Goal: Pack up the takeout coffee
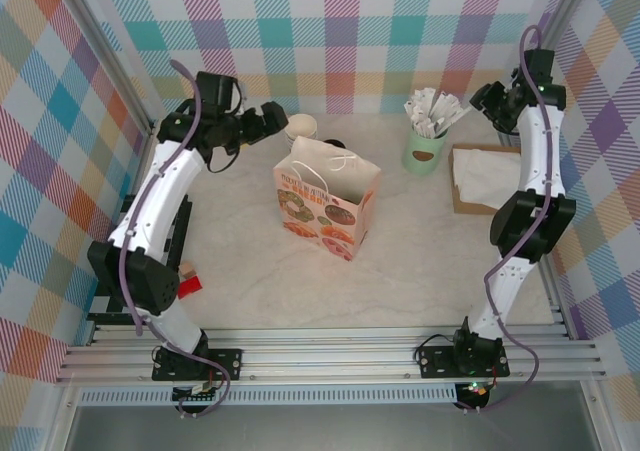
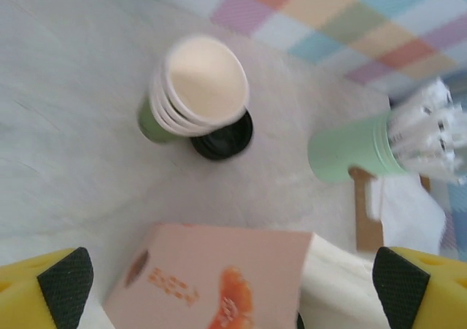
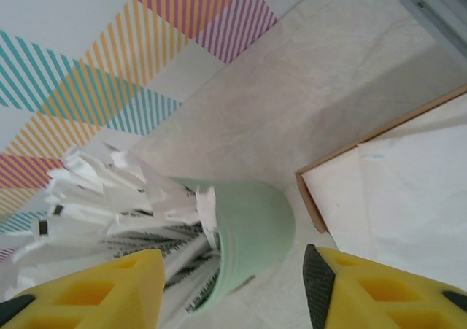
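Looks like the reach stage: on the table (image 1: 420,261) the paper bag (image 1: 325,206) stands open, the left gripper (image 2: 233,285) is spread wide and empty near it, and beyond is the cup stack (image 2: 201,84) with black lids right beside it.

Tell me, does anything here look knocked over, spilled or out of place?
Nothing looks spilled or tipped: the printed paper bag stands upright and open, and the mint-green mug of white sachets is upright too. Only a small red object lies apart, near the left arm; I cannot tell what it is.
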Available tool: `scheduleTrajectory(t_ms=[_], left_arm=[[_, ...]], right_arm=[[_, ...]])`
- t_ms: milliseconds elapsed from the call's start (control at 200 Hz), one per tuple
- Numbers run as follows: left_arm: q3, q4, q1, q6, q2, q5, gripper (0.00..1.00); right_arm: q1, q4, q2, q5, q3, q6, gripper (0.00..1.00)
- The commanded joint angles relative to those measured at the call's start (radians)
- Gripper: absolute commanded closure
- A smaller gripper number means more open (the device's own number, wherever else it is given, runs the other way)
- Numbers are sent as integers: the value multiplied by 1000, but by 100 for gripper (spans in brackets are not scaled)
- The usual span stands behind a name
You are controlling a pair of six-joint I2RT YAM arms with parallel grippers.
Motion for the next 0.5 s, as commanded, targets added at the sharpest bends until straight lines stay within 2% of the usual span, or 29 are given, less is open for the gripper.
scheduleTrajectory(t_ms=[0,145,300,380,500], left_arm=[[-78,145,13,-69,-45,-180,0],[-128,201,19,-123,-40,-261,0],[-99,220,21,-127,10,-272,0],[-70,216,21,-122,42,-270,0],[-32,186,21,-101,77,-268,0]], right_arm=[[6,107,42,-68,-2,113,47],[6,139,82,-39,-2,172,51],[6,162,141,-89,45,194,52],[9,107,183,-83,107,198,53],[18,112,195,-81,112,199,55]])
